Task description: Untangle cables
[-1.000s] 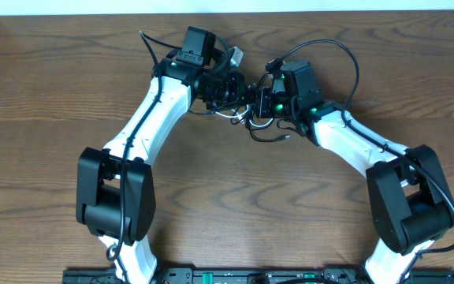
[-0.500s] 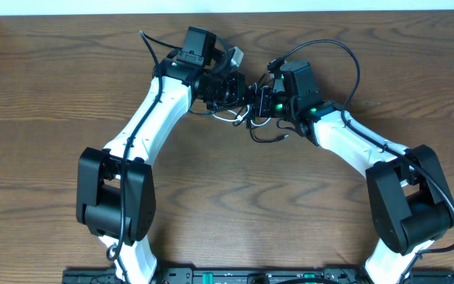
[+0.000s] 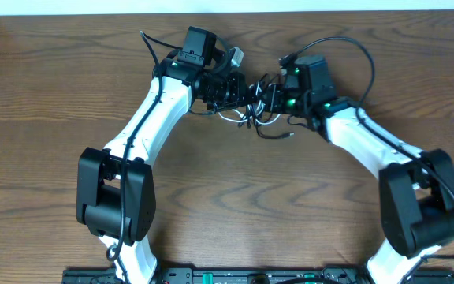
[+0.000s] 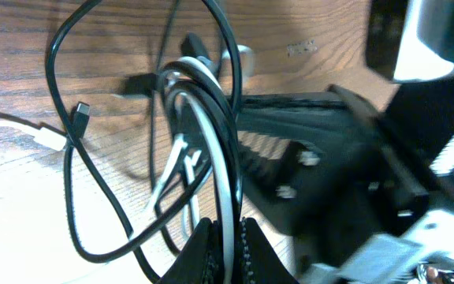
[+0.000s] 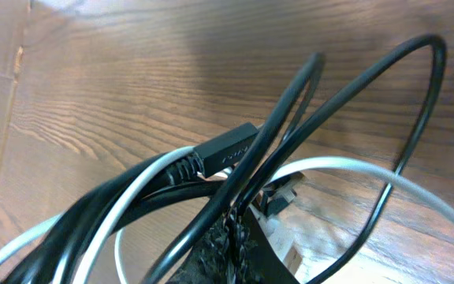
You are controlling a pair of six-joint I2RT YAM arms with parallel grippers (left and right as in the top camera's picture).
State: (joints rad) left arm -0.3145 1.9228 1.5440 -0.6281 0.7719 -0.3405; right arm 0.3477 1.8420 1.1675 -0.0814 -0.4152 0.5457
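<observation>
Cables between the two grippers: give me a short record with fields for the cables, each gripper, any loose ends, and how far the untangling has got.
cables: thin black cable and thin white cable, looped through each other
location: between both grippers, over the brown wooden table
left gripper: shut, white and black strands pinched between the fingers
right gripper: shut on black strands
loose ends: small black plug beside a white plug
status: not yet separated

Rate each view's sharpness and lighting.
Overhead: sharp, evenly lit wooden table. Left wrist: thin black cable crisp, right arm smeared by blur, pale glare lower left. Right wrist: wood grain sharp, thin white cable soft near the lens.
</observation>
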